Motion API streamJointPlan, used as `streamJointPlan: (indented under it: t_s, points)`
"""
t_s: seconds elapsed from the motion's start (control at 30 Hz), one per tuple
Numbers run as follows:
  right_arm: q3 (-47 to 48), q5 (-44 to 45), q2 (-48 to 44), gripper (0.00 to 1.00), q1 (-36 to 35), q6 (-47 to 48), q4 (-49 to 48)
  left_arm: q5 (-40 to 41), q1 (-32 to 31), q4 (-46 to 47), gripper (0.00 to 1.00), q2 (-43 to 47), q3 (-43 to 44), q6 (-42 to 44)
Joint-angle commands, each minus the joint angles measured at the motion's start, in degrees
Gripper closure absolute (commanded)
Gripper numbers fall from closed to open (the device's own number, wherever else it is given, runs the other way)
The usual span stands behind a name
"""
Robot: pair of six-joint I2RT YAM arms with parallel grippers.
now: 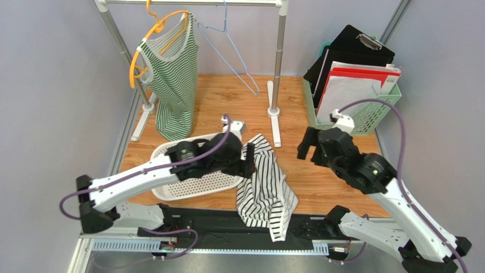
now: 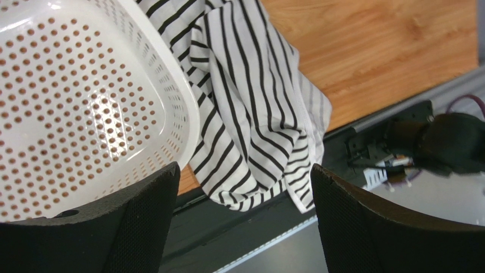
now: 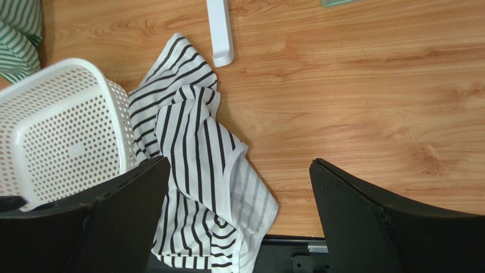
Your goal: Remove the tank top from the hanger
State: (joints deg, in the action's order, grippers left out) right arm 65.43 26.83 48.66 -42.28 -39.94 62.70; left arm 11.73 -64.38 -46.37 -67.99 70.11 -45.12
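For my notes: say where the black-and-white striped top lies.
Top view: the black-and-white striped top lies crumpled near centre, against the right rim of the white basket, its lower end over the near edge of the table.

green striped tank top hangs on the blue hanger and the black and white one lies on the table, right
No: the green striped tank top hangs on the yellow hanger, not the blue hanger, as the top external view shows. The black and white one lies on the table.

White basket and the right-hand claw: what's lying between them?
A crumpled black-and-white striped garment lies between basket and right gripper, clearest in the top view.
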Motion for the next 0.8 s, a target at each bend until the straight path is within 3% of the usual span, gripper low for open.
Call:
streamJointPlan:
  t_s: [0.0,0.03,0.17,0.27,0.37,0.47,0.6,0.77]
  points:
    - [0.1,7.4,-6.8,0.00,-0.1,-5.7,4.0,20.5,-6.5,-11.7,0.10,-10.6,7.7,-21.6]
    - [0.1,8.4,-7.7,0.00,-0.1,-5.8,4.3,22.7,-8.8,-12.6,0.09,-12.3,8.5,-28.9]
    - [0.9,11.4,-10.3,0.00,-0.1,-2.7,4.6,23.6,-12.1,-14.6,0.09,-20.5,11.2,-42.5]
    - [1.6,11.8,-10.3,0.00,-0.1,-0.8,5.4,23.3,-13.1,-16.8,0.09,-25.3,12.9,-50.2]
    - [1.2,10.2,-10.9,0.00,-0.2,0.0,5.1,20.9,-13.1,-17.4,0.02,-29.0,13.0,-57.4]
    - [-0.7,7.6,-12.6,0.00,-0.1,0.5,2.9,21.2,-13.1,-17.2,0.01,-33.1,15.3,-59.7]
    - [-3.3,4.7,-14.4,0.00,-0.1,1.0,0.4,21.0,-13.0,-22.8,0.01,-37.0,18.0,-71.1]
    - [-2.5,3.5,-15.6,0.00,-0.2,1.7,1.5,17.2,-11.1,-17.1,0.01,-40.8,17.5,-69.6]
